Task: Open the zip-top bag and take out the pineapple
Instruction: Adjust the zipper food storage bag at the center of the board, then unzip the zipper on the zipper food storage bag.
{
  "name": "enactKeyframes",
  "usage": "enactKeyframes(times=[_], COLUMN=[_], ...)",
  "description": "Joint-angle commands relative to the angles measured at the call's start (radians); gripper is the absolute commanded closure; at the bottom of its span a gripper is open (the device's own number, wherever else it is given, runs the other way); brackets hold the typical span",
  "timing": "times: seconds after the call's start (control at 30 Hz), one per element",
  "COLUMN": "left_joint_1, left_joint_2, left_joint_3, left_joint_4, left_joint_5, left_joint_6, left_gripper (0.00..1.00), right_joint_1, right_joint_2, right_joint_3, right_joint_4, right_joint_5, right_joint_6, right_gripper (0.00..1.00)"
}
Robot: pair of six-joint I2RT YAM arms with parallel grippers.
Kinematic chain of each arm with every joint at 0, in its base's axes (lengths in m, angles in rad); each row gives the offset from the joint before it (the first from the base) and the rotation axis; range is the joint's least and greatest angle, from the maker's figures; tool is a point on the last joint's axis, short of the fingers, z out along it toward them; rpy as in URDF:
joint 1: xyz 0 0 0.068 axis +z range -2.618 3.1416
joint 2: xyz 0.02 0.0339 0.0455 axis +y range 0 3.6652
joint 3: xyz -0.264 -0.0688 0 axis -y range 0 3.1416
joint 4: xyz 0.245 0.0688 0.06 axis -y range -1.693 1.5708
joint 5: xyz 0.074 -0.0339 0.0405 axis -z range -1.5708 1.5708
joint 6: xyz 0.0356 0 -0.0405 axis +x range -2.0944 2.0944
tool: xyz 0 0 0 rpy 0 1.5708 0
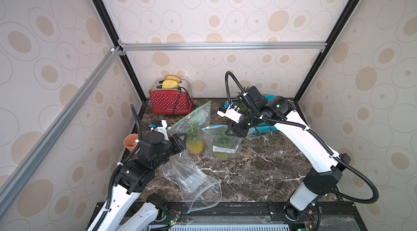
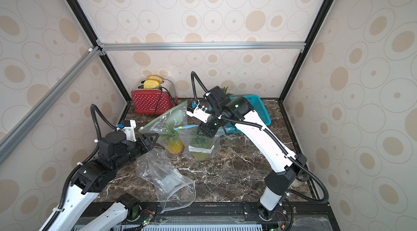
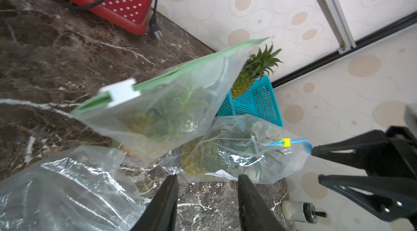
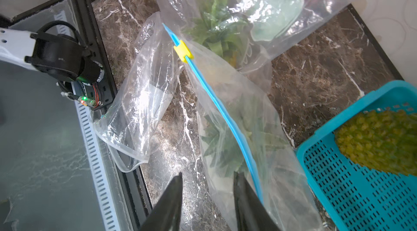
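An empty clear bag (image 1: pixel 191 178) lies at the counter's (image 1: pixel 259 173) 6 o'clock edge. Mid-counter, the pineapple (image 1: pixel 221 156) stands inside the blue-zipped bag (image 1: pixel 225 142). Its zip track (image 4: pixel 217 110) runs 9 to 3 o'clock, with the yellow slider (image 4: pixel 183 54) toward 9. The right gripper (image 4: pixel 208 175), fingers apart and empty, is nearer, at the 3 o'clock end. The left gripper (image 3: pixel 207 180), fingers also apart, hovers at 9 o'clock past the green-zipped bag (image 1: pixel 194 119). The teal basket (image 2: pixel 264 114) sits just behind and right of the blue-zipped bag.

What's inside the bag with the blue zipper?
A pineapple, green leaves up toward the zipper. A white label on the bag hides part of its yellow body.
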Motion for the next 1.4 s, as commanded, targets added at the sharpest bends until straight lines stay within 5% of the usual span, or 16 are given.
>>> enactKeyframes(times=[0.0, 0.33, 0.73, 1.37], left_joint_1=[0.006, 0.005, 0.006, 0.006], left_joint_2=[-0.006, 0.101, 0.139, 0.256], left_joint_3=[0.016, 0.044, 0.043, 0.065], left_joint_4=[0.101, 0.181, 0.213, 0.236], left_joint_5=[0.087, 0.191, 0.283, 0.333], left_joint_6=[0.054, 0.188, 0.372, 0.485], left_gripper=[0.59, 0.75, 0.72, 0.77], right_joint_1=[0.02, 0.046, 0.067, 0.078], right_joint_2=[0.037, 0.095, 0.258, 0.307], right_joint_3=[0.037, 0.132, 0.352, 0.385], right_joint_4=[0.003, 0.085, -0.024, -0.063], right_joint_5=[-0.051, -0.049, -0.133, -0.129], right_joint_6=[-0.109, -0.182, -0.255, -0.259], right_gripper=[0.59, 0.62, 0.65, 0.7])
